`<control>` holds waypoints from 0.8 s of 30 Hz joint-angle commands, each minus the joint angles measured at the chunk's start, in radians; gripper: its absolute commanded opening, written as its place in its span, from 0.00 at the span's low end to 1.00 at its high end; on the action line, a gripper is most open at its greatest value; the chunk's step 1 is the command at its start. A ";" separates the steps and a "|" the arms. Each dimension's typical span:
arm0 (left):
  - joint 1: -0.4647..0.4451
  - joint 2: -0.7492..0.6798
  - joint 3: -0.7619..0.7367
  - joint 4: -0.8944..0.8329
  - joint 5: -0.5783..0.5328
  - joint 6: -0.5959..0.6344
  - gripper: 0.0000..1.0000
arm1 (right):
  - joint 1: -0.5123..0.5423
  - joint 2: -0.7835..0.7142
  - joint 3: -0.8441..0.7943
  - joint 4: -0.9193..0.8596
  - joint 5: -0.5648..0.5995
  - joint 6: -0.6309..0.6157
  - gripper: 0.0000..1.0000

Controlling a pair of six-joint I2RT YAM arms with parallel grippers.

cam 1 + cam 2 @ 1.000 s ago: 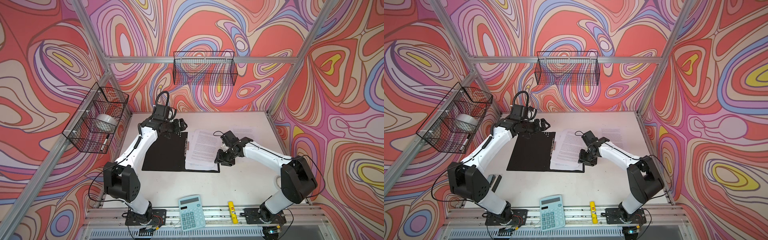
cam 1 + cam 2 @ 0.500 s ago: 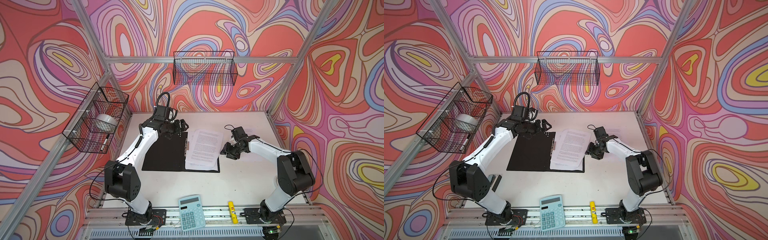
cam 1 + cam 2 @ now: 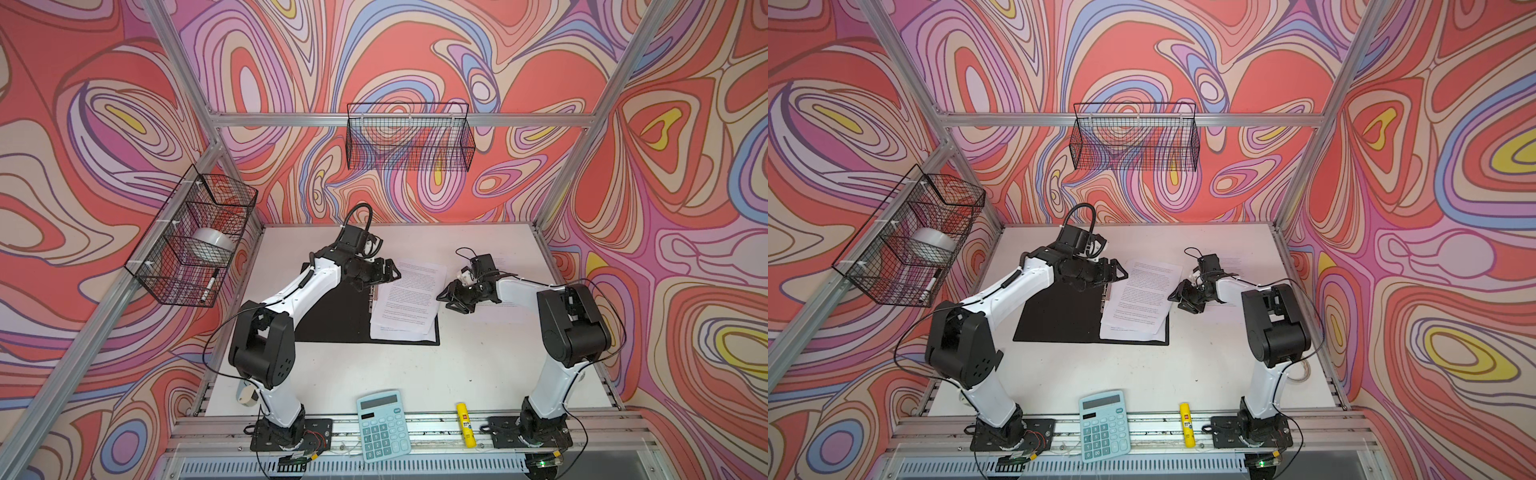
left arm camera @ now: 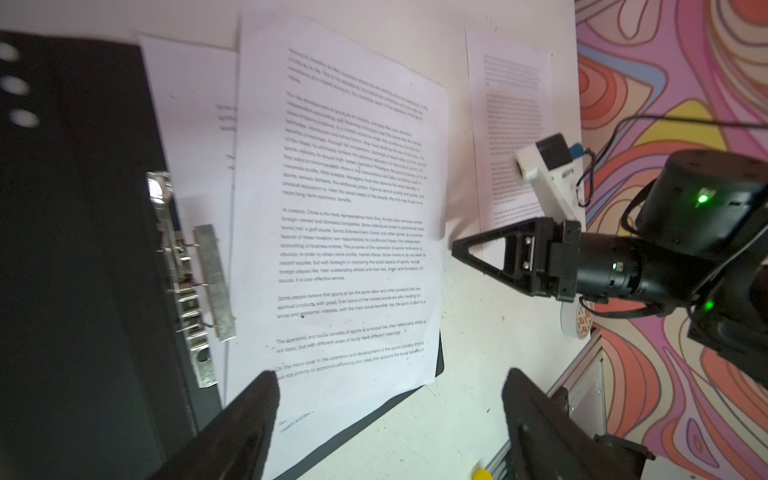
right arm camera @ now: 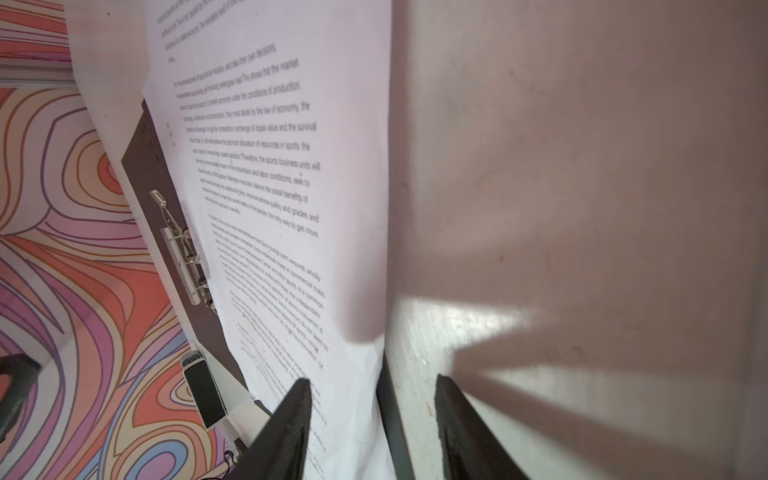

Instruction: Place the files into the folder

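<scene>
The folder (image 3: 332,316) (image 3: 1059,320) lies open on the table, black inside up, its metal clip bar (image 4: 183,270) along the spine. The files (image 3: 409,299) (image 3: 1142,299), white printed sheets, lie skewed on its right half, their far corner past its edge. My left gripper (image 3: 386,271) (image 4: 386,415) hovers open over the far end of the spine, holding nothing. My right gripper (image 3: 449,301) (image 5: 374,386) is open beside the files' right edge, one finger over the paper, the other over the table. One more printed sheet (image 4: 511,104) lies on the table under the right arm.
A pale blue calculator (image 3: 384,426) and a yellow glue stick (image 3: 465,424) lie at the front edge. Wire baskets hang on the back wall (image 3: 409,141) and the left wall (image 3: 195,232), the latter holding a tape roll and a marker.
My right arm has reached farther out and lifted its elbow, with its gripper shifting along the files' right edge. The left gripper's jaws have narrowed a little. The folder has not moved.
</scene>
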State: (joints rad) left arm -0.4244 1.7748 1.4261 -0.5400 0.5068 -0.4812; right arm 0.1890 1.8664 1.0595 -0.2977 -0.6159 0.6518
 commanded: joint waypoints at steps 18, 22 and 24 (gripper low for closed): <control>-0.096 0.258 0.081 -0.003 0.095 0.059 0.81 | -0.056 0.125 -0.018 0.270 -0.258 0.013 0.51; -0.102 0.275 0.088 -0.009 0.094 0.073 0.81 | -0.060 0.132 -0.019 0.310 -0.287 0.024 0.51; -0.102 0.288 0.098 -0.020 0.080 0.079 0.80 | -0.063 0.131 -0.022 0.327 -0.301 0.031 0.50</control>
State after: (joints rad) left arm -0.5194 2.0319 1.4944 -0.5385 0.5880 -0.4332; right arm 0.1352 1.9793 1.0435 -0.0265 -0.8764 0.6720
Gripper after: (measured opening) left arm 0.805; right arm 0.500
